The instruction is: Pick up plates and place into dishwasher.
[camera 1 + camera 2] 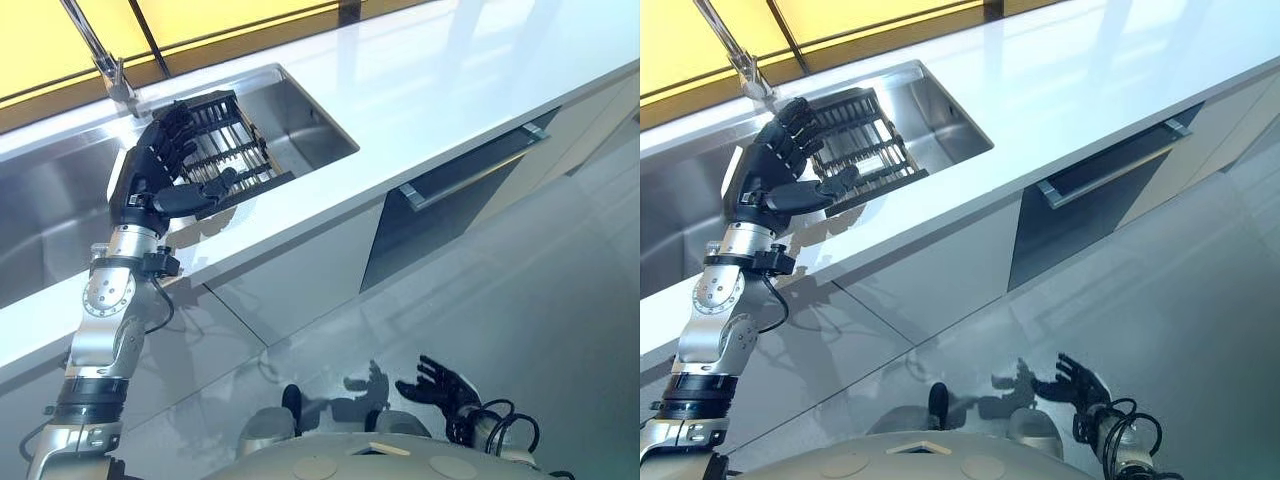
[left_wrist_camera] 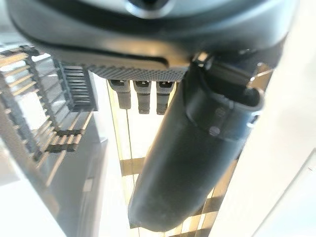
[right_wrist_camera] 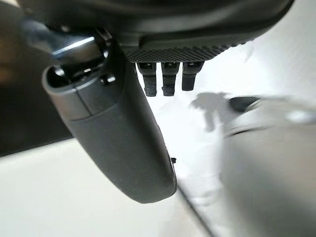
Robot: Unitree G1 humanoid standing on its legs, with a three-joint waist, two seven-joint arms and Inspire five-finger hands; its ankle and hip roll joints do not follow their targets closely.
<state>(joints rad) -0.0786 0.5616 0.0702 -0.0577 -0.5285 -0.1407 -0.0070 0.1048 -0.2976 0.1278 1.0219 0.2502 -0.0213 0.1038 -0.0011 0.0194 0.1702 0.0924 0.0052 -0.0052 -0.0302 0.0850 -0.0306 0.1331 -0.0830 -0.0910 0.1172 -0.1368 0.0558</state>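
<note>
Running across the scene is a long white countertop [image 1: 450, 90], with a stainless steel sink [image 1: 300, 125] sunk into it at the robot's left. Below the counter, toward the right, sits the dishwasher [image 1: 440, 215], a dark front panel with a bar handle along its top edge, its door closed. Pale cabinet fronts [image 1: 290, 270] fill the span between it and the sink, above a glossy grey floor [image 1: 520, 320]. A black dish rack [image 1: 235, 150] with upright tines rests over the sink basin, beside a chrome faucet [image 1: 100, 50] rising at the back edge. No plate can be made out in the rack or on the counter. The left hand [image 1: 160, 165] is raised in front of the rack, fingers loosely extended and thumb out, grasping nothing. The right hand [image 1: 440, 385] hangs low near the floor, fingers spread and empty.
</note>
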